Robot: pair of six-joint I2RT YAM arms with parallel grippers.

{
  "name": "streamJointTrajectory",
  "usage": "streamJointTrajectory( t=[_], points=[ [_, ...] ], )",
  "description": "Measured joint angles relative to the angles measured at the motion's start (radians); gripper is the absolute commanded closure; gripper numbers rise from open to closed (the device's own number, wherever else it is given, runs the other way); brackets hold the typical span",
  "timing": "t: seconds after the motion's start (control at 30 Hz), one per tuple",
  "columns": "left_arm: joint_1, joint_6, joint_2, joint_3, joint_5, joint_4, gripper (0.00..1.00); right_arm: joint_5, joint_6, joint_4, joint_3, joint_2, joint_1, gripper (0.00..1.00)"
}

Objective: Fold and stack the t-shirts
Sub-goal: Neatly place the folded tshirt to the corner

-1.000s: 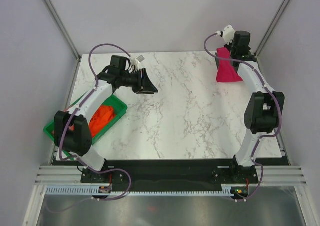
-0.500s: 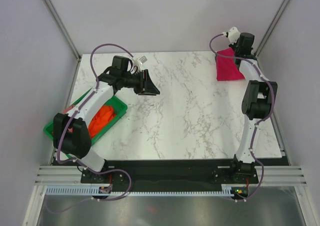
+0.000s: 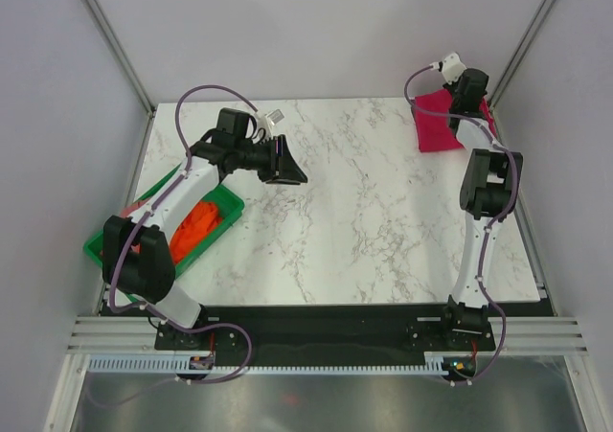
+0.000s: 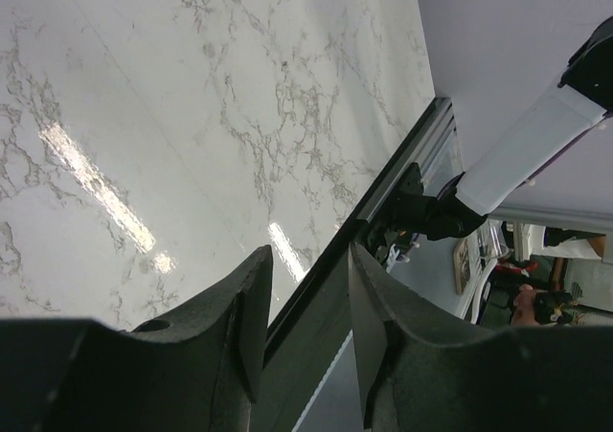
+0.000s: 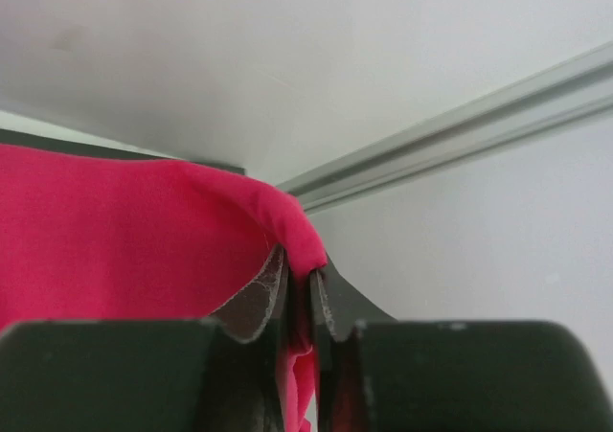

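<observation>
two t-shirts from above: crimson t-shirt [image 3: 436, 130] beneath the right gripper [image 3: 467, 91]; orange t-shirt [image 3: 196, 223] in green tray [image 3: 228, 197], behind the left gripper [image 3: 289, 167]. left wrist: jaws parted, empty, marble table [image 4: 144, 87] ahead. right wrist: jaws clenched on the crimson t-shirt's fold, cloth spreading leftward.

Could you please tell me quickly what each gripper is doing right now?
Left gripper: open, holding nothing.
Right gripper: closed on the red shirt.
</observation>
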Motion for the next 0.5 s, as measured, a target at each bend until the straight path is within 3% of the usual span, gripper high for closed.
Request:
streamJointTrajectory(
  t=[0.03,0.1,0.17,0.37,0.4,0.43,0.5],
  points=[
    [0.0,0.0,0.0,0.0,-0.003,0.0,0.54,0.02,-0.001,0.036,0.004,0.014,0.001,0.75],
    [0.0,0.0,0.0,0.0,-0.01,0.0,0.51,0.072,0.003,0.113,0.005,0.045,0.003,0.47],
    [0.0,0.0,0.0,0.0,-0.017,0.0,0.5,0.116,0.014,0.162,-0.013,0.056,0.004,0.45],
    [-0.002,0.001,-0.001,-0.002,-0.046,0.0,0.48,0.204,0.122,0.171,-0.035,0.026,0.006,0.22],
    [-0.002,0.001,-0.001,-0.002,-0.046,0.0,0.48,0.223,0.15,0.151,-0.044,0.006,0.009,0.07],
    [-0.004,0.001,-0.001,-0.002,-0.046,0.0,0.48,0.232,0.18,0.125,-0.052,-0.017,0.014,0.02],
    [-0.007,0.002,-0.001,-0.001,-0.046,0.0,0.47,0.25,0.244,0.051,-0.07,-0.08,0.031,0.02]
  ],
)
